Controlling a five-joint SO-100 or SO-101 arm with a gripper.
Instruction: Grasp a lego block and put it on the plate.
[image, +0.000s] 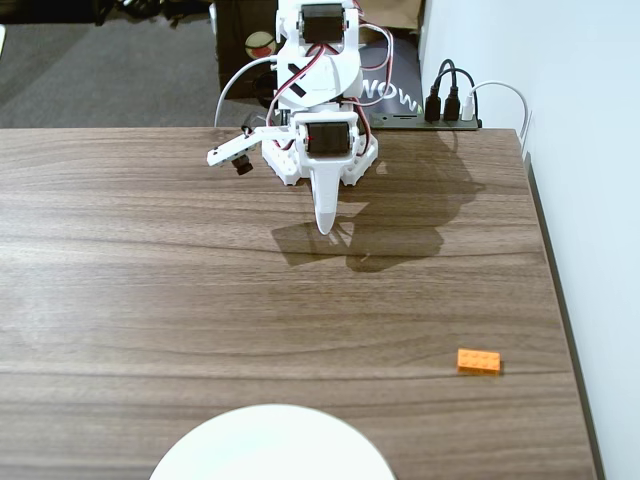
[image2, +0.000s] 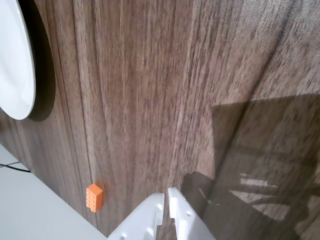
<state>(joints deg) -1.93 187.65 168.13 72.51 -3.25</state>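
A: Starting at the left of the fixed view, what do you see?

B: The wooden table (image: 150, 300) fills most of it. At about 6 o'clock the plate (image: 272, 445) is cut off by the bottom edge; only its upper arc shows, and nothing lies on it.

A: And the arm?

B: The arm (image: 318, 90) stands at roughly 12 o'clock, at the far edge of the table. Its gripper (image: 326, 222) points down toward 6 o'clock, tapering to a single white tip above its own shadow.

A: How far open is it?

B: Pressed together. In the wrist view the 2 white fingertips (image2: 159, 201) come in from the bottom edge at 6 o'clock and sit side by side with only a thin seam between them. The gripper (image2: 166, 199) holds nothing, and I see nothing touching it.

A: Where is the lego block?

B: In the fixed view the lego block (image: 479, 361) lies flat on the table at about 4 o'clock, well apart from the gripper and apart from the plate, near the table's right edge. In the wrist view it (image2: 94, 197) sits at about 7 o'clock, left of the fingertips, with the plate (image2: 17, 60) at 10 o'clock.

A: Anything further right?

B: A power strip (image: 450, 110) with dark plugs at 1 o'clock, against the white wall (image: 590, 200).
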